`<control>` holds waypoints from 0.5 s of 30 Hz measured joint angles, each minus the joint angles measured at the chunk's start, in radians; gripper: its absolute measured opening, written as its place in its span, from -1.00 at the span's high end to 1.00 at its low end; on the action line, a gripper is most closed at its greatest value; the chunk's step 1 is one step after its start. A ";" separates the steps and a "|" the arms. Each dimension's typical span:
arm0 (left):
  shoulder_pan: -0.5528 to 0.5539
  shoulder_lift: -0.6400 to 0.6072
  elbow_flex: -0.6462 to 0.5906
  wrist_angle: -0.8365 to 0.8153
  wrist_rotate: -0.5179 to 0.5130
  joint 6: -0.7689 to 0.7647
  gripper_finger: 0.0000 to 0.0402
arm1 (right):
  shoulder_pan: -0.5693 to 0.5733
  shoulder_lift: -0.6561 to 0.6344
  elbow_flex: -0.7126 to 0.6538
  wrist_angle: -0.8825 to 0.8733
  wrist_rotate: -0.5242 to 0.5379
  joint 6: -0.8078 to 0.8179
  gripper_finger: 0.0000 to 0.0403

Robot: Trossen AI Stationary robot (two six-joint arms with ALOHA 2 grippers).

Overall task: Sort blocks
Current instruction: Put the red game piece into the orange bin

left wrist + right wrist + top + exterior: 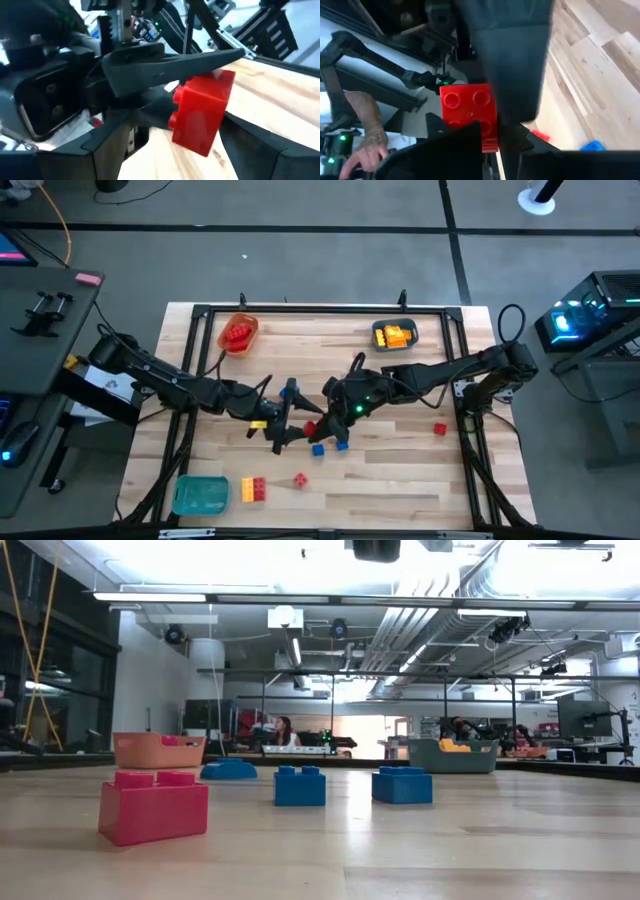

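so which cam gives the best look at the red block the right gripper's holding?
Right wrist view: the red block fills the middle, studs visible, pinched in the right gripper. Left wrist view shows it side-on, also large. High view gives only a red speck between the arms. Low view doesn't clearly show it.

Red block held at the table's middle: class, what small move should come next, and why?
Probably the left gripper should close on the red block. The right gripper is shut on it, the open left gripper flanks it, and the orange tray, holding other red blocks, lies on the left arm's side.
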 joint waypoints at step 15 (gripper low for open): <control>-0.040 -0.034 0.000 0.016 0.018 -0.061 -0.40 | -0.009 -0.002 0.000 0.046 -0.009 -0.058 1.00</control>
